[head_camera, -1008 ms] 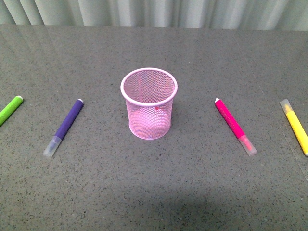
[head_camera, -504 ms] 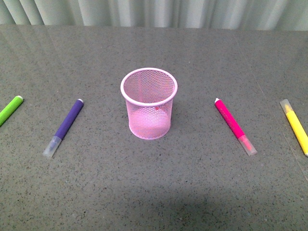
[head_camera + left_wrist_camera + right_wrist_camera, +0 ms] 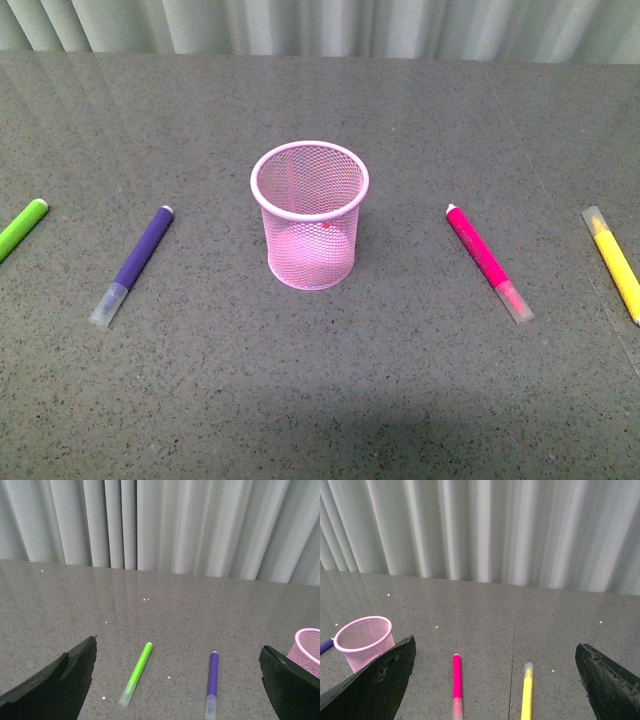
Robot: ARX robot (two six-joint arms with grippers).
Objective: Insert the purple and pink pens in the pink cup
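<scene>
Front view: both pens lie flat, nothing in the cup yet

The pale-pink round wire-mesh cup (image 3: 310,250) stands upright mid-counter. The dark purple slim pen (image 3: 138,255) lies toward the counter's left edge and the magenta-pink slim pen (image 3: 482,258) toward the right edge, each well apart from the cup.

Your left gripper (image 3: 177,647) is spread wide and holds nothing, and so is your right gripper (image 3: 495,644). Each wrist view has its own pen lying ahead between the black fingers (image 3: 65,680).

My read is that the reach comes first. Take purple with the left and pink with the right. Mind the neighbours: the lime-green marker (image 3: 22,228) lies beyond purple and the yellow marker (image 3: 617,265) lies beyond pink, each nearer its edge.

Straddle the barrel across its width, near the middle rather than the clear cap. Tip the pen upright before you lower it, because a clipped rim could topple that light cup.
</scene>
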